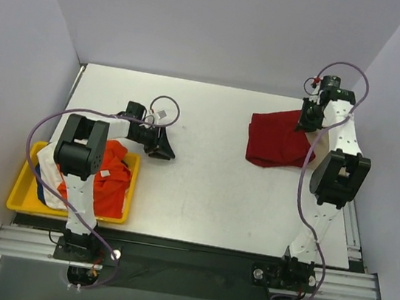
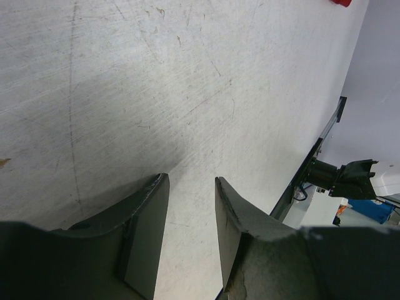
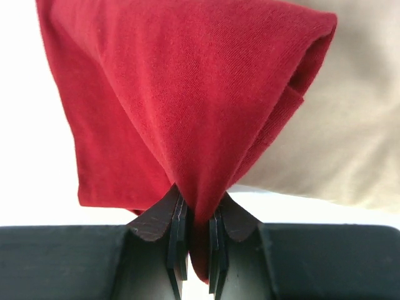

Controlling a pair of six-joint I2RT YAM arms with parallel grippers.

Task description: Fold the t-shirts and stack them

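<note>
The right gripper [image 3: 198,215] has its jaws pressed together on a fold of the red shirt [image 3: 187,94], which fans out just beyond the tips. A tan shirt [image 3: 353,125] lies past it to the right, partly covered by the red cloth. The left gripper [image 2: 190,231] hangs low with its jaws spread, and only the scratched white table [image 2: 156,81] shows between and beyond them. Close beside these jaws, at the table's near left corner, a yellow tray [image 1: 18,199] holds a heaped orange shirt [image 1: 111,175] and a white shirt [image 1: 48,162]. The left arm crosses above them. Bare tabletop separates the two grippers. Pale grey walls close in the table on three sides.
</note>
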